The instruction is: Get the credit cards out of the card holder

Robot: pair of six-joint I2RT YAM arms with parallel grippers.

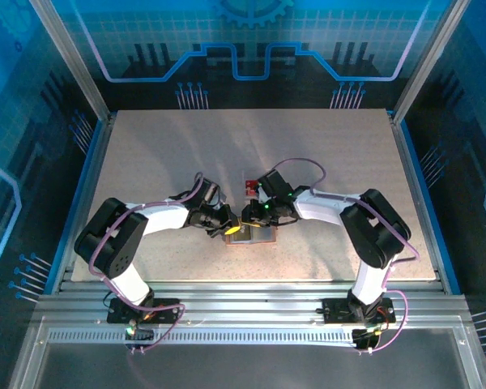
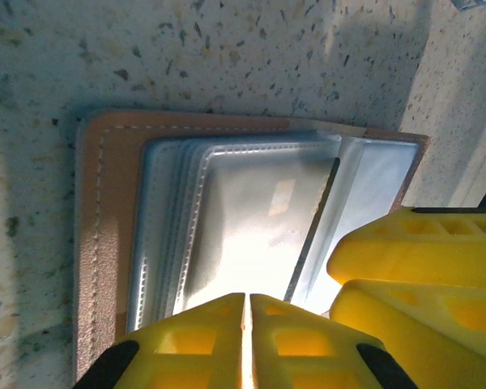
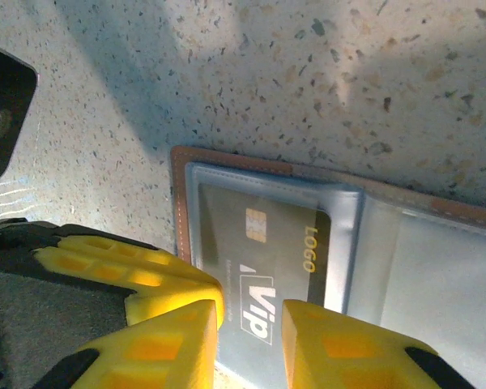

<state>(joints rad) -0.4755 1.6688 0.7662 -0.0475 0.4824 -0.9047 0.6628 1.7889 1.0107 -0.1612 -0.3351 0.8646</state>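
Because both arms reach in to the middle of the speckled tabletop (image 1: pixel 146 154), the work area is crowded and partly hidden from above. The card holder (image 1: pixel 257 238) lies open and flat there, tan rim outward, with its clear plastic sleeves facing up.

The left end effector (image 2: pixel 247 340) has its yellow fingers pressed together at the near edge of the sleeves. Whether a sleeve is pinched between them cannot be told. The right end effector (image 3: pixel 251 348) comes in from the opposite side with its fingers apart, straddling the sleeve edge without clamping anything visible.

The task looks underway but unfinished. A small red card (image 1: pixel 249 188) appears to lie loose on the tabletop just beyond the card holder, so at least one seems to be out. A dark card (image 3: pixel 283 251) with gold lettering and a chip sits inside a sleeve, directly ahead of the right fingers. Glare on the plastic hides whether the other sleeves hold more.

The snug sleeve and the two sets of fingers working so close together seem the main obstacles to sliding the dark card free.
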